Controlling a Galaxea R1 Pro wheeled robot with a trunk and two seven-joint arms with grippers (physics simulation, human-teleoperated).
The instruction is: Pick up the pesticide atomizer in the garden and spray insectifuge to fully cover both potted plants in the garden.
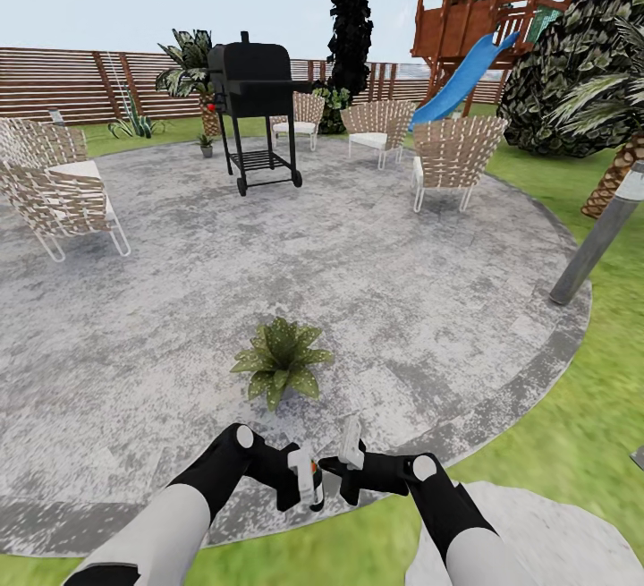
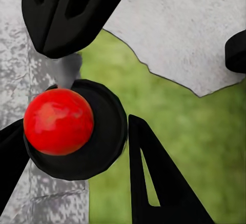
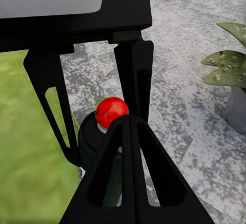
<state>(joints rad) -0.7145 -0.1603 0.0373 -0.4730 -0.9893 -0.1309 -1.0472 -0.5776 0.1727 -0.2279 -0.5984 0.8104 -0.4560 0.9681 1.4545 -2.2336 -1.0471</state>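
Grey mottled stone forms the round patio (image 1: 358,246) in the head view, with green lawn (image 1: 572,425) around it and a brown slatted fence (image 1: 54,80) behind. On the stone stand a black grill (image 1: 255,103) and woven chairs (image 1: 452,157). One potted plant (image 1: 282,360), a low rosette of pointed speckled leaves, sits on the patio just ahead of the arms. Both arms reach forward and bend inward, so the grippers meet near the patio edge. The left gripper (image 1: 300,477) is closed around the pesticide atomizer (image 1: 307,471), a slim bottle standing upright. The right gripper (image 1: 351,465) is just beside it; whether it is open I cannot tell.

From the left wrist, black fingers (image 2: 159,183) frame the atomizer's round dark top with a glossy red ball (image 2: 59,120), above grass and stone.

From the right wrist, one black finger (image 3: 128,172) stands before the red ball (image 3: 111,111), and speckled leaves (image 3: 225,67) show near.
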